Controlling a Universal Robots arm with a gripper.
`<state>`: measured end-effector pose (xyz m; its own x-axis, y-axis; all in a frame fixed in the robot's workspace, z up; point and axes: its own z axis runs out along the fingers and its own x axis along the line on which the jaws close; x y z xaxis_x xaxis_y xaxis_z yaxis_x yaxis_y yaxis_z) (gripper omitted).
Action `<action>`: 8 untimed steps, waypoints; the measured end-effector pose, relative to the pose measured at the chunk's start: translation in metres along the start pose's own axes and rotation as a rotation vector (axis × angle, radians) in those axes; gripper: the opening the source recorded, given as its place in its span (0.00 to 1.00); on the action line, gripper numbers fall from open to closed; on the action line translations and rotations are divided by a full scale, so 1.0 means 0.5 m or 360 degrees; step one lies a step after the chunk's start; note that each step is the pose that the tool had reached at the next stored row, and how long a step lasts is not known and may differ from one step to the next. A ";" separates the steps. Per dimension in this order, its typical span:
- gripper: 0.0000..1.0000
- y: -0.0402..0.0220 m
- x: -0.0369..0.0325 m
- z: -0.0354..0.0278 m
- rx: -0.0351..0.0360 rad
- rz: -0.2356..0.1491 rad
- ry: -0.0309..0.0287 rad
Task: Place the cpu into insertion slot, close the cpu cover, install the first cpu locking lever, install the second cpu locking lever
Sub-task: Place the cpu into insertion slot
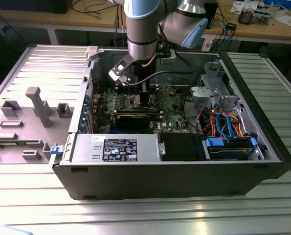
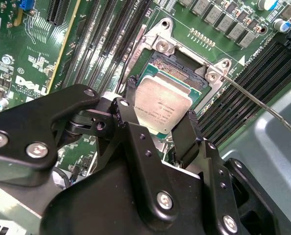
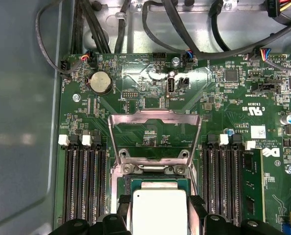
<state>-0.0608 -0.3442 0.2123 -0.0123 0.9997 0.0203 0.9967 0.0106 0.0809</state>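
Pincer (image 2: 159, 110) clenched on cpu (image 2: 162, 100) edges, chip over insertion slot (image 2: 170, 66), cpu cover (image 3: 155, 128) flipped open, pincer toward 10 o'clock of computer case (image 1: 184, 181) in exterior view

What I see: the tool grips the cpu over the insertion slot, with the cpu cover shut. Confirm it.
Not quite. The tool grips the cpu over the insertion slot, but the cpu cover is open, swung back off the slot, as the first wrist view shows.
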 end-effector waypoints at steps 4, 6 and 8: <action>0.54 -0.002 0.000 0.000 0.0000 -0.0001 0.00001; 0.54 -0.002 0.000 0.000 0.0000 0.0000 0.00001; 0.54 -0.002 0.000 0.000 0.0000 0.0000 0.00001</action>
<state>-0.0618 -0.3441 0.2122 -0.0126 0.9997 0.0203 0.9967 0.0109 0.0809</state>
